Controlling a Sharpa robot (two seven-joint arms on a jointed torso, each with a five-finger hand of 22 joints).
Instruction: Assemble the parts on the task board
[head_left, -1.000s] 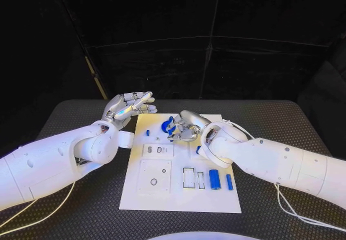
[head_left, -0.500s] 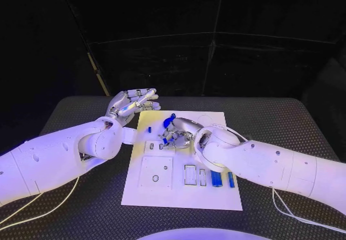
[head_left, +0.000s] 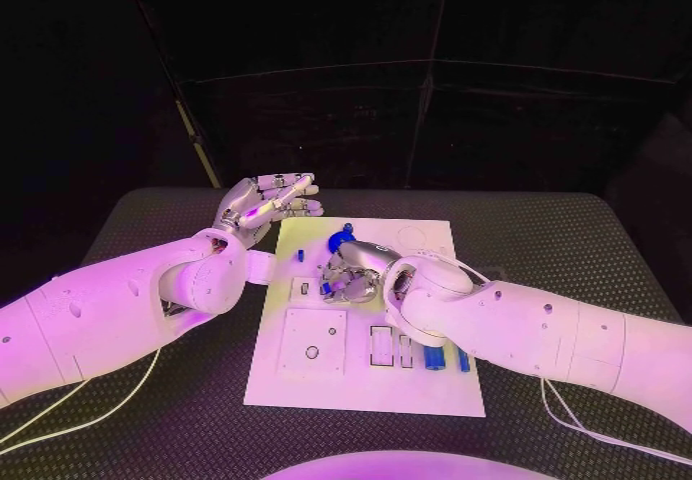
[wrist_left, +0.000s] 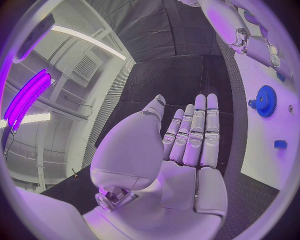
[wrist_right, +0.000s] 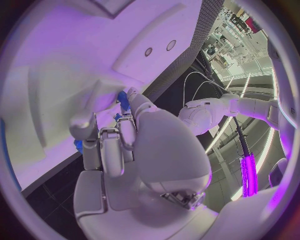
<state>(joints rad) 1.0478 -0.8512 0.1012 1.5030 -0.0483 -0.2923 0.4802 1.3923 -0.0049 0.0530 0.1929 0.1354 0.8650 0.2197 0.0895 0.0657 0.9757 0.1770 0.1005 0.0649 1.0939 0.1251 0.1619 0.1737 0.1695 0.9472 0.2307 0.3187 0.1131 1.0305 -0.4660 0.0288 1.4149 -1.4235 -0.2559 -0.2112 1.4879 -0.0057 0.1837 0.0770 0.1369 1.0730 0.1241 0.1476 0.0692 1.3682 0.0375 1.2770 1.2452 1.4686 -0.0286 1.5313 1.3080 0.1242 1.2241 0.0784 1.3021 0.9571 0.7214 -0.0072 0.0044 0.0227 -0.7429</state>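
black woven table (head_left: 577, 250) carried the white task board (head_left: 418, 385). right hand (head_left: 353, 272) had its fingers curled around a small blue part (wrist_right: 123, 99) over the board's far half. left hand (head_left: 260, 207) hovered off the board's far-left corner, fingers straight, empty.

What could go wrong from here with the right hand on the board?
1. The right hand works low over the task board with a small blue part at its fingertips; the grip looks slight, so the part could slip.
2. The blue gear sits just beyond that hand, so a reach forward might knock it.
3. The left hand hovers open off the board edge, not steadying it, so the board may shift.
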